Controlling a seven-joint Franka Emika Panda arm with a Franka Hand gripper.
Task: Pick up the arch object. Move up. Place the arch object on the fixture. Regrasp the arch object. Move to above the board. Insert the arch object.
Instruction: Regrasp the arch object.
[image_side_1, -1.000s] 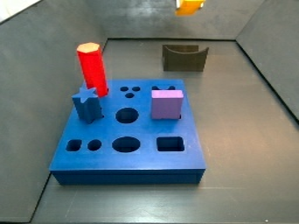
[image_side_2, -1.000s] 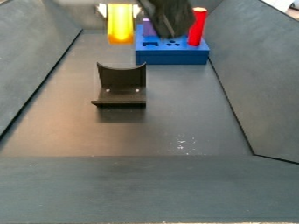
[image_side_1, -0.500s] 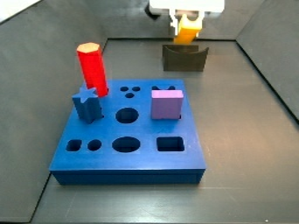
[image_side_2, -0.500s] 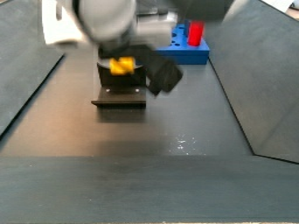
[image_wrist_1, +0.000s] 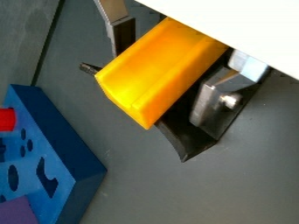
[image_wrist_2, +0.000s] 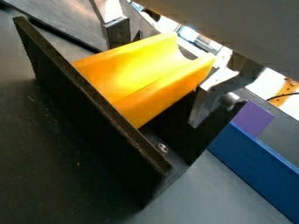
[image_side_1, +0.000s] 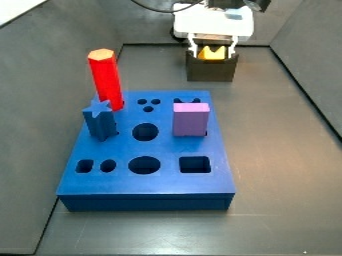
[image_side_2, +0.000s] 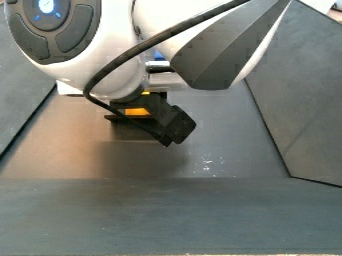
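The yellow-orange arch object (image_wrist_1: 149, 63) sits between the silver fingers (image_wrist_1: 219, 94) of my gripper (image_wrist_1: 162, 79), which has opened to release it. In both wrist views it is down in the notch of the dark fixture (image_wrist_2: 84, 118), its arch groove (image_wrist_2: 146, 74) facing up. In a side view the gripper (image_side_1: 214, 48) stands over the fixture (image_side_1: 211, 70) at the far end of the floor, with the arch object (image_side_1: 214, 56) showing between the fingers. The blue board (image_side_1: 147, 160) lies nearer the front. My arm hides most of the fixture (image_side_2: 134, 122) in a side view; only a strip of the arch object (image_side_2: 138, 111) shows.
On the board stand a red cylinder (image_side_1: 104, 78), a purple cube (image_side_1: 191, 118) and a blue star piece (image_side_1: 99, 116). The board's corner (image_wrist_1: 47, 166) lies close beside the fixture in both wrist views. Grey walls ring the dark floor (image_side_1: 287, 180).
The gripper has come down with the arch object from high above the floor into the fixture's notch. The board and its pieces have not moved.
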